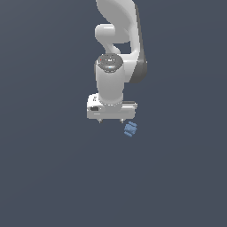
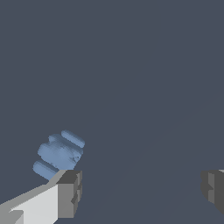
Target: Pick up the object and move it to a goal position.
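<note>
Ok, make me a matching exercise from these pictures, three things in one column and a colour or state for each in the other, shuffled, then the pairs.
Things:
1. the object
2. the gripper
3. the ground
4. the arm

Descriptions:
A. dark grey-blue, flat
B. open, holding nothing
C. white, jointed
D. blue, ridged, lying just outside one finger

Pairs: 1-D, 2-B, 3-A, 4-C

A white robot arm (image 1: 116,48) is seen with its gripper (image 1: 111,120) pointed down; a small blue ridged object (image 1: 130,129) is set just beside the gripper.
</note>
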`<state>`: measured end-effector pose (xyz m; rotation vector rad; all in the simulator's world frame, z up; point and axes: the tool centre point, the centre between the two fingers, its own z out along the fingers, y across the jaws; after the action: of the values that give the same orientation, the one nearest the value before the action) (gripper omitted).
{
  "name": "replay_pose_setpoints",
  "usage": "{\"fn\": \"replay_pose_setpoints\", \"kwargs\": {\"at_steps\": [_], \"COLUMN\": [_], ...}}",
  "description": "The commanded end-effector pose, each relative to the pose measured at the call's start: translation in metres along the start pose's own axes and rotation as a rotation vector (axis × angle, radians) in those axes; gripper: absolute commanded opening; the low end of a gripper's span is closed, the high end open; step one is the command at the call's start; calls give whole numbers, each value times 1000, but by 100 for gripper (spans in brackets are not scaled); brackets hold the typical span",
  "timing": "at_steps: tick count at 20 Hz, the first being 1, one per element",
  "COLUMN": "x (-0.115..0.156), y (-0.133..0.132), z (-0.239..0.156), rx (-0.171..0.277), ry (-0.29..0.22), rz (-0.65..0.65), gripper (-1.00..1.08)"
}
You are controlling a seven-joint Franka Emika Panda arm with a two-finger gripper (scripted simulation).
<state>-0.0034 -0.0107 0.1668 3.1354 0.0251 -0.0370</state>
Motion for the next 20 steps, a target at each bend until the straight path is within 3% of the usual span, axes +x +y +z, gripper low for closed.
{"fn": "replay_pose_setpoints", "kwargs": {"at_steps": [1, 10, 20], "x": [1, 0, -4], "y": [0, -4, -29], "z": [-1, 3, 19], "rx": [-2, -1, 2], "ry": [2, 3, 7], "rz": [-14, 13, 132], "gripper": [100, 100, 100]}}
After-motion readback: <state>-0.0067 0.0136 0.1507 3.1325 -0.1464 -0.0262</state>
